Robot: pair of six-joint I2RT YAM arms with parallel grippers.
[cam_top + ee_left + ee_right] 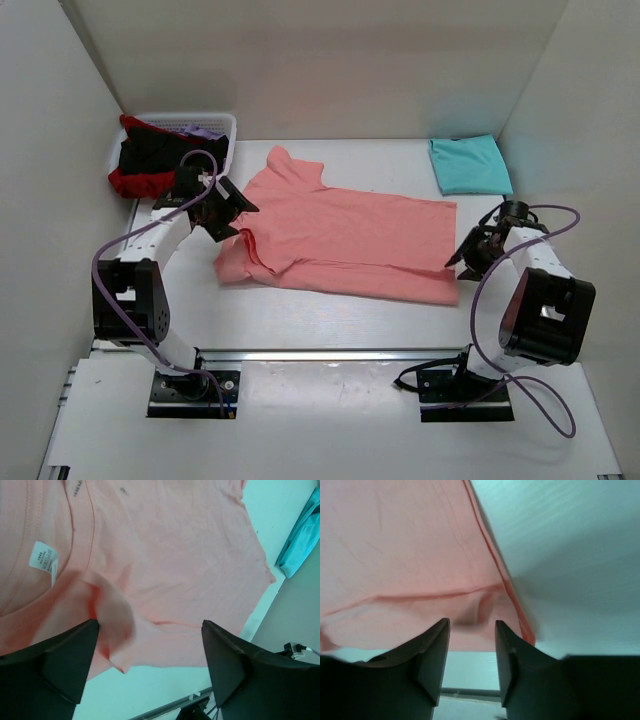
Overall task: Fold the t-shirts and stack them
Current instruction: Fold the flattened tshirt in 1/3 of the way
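A salmon-pink t-shirt (340, 240) lies across the middle of the table, its near side folded over and its collar toward the left. My left gripper (222, 210) hovers open over the collar end. In the left wrist view a blurred flap of the pink shirt (112, 625) hangs loose beside the left finger, and the left gripper (150, 630) holds nothing. My right gripper (468, 255) sits at the shirt's near right hem corner. In the right wrist view the right gripper (472, 625) has its jaws apart, and the puckered hem (485, 605) lies just past its tips. A folded turquoise t-shirt (470, 165) rests at the back right.
A white slatted basket (215, 122) stands at the back left, holding black (150, 155), red (130, 183) and lilac (205, 130) shirts. White walls close in both sides and the back. A metal rail (330, 355) runs along the near edge between the arm bases.
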